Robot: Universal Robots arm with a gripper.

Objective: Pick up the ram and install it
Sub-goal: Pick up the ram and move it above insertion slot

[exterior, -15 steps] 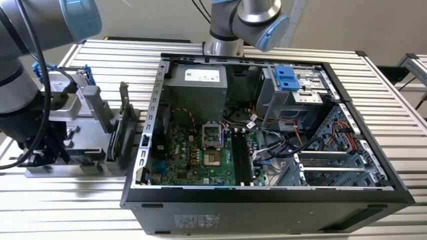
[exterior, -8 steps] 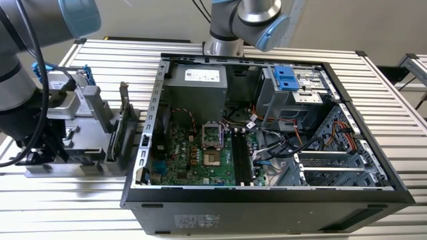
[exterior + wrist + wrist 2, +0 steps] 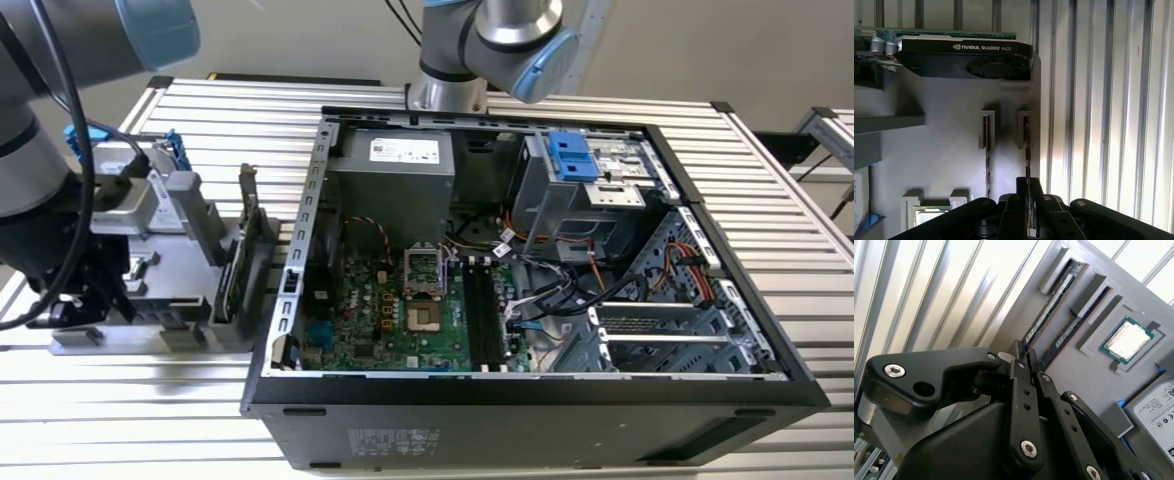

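End effector (image 3: 1028, 182) is over the grey parts holder (image 3: 944, 145), on the exterior view's left of the open PC case (image 3: 534, 400). Its fingers are drawn together on the near end of the ram (image 3: 1026, 145) and look clamped. The stick is still seated in its slot.

Count on the holder:
- 2 memory sticks: the ram and a second stick (image 3: 987, 150), parallel in neighbouring slots, just beside each other.
- 1 CPU (image 3: 1126, 340), in its own recess beyond the second stick.
- 1 graphics card (image 3: 964, 57), lying across the far end of the slots.
- 1 hard drive (image 3: 1159, 405), near the CPU.

Edges and room:
- The ram's slot is the one nearest the holder's edge.
- Past that edge I see only bare slatted tabletop (image 3: 1094, 100), so that side is open.
- The other side is tight because the second stick is close.
- The graphics card overhangs the far end.

In the case, the black memory slots (image 3: 483, 320) sit beside the CPU socket (image 3: 424, 270). A cable bundle (image 3: 561, 290) runs close on their other side. I can't tell whether the slots are free.
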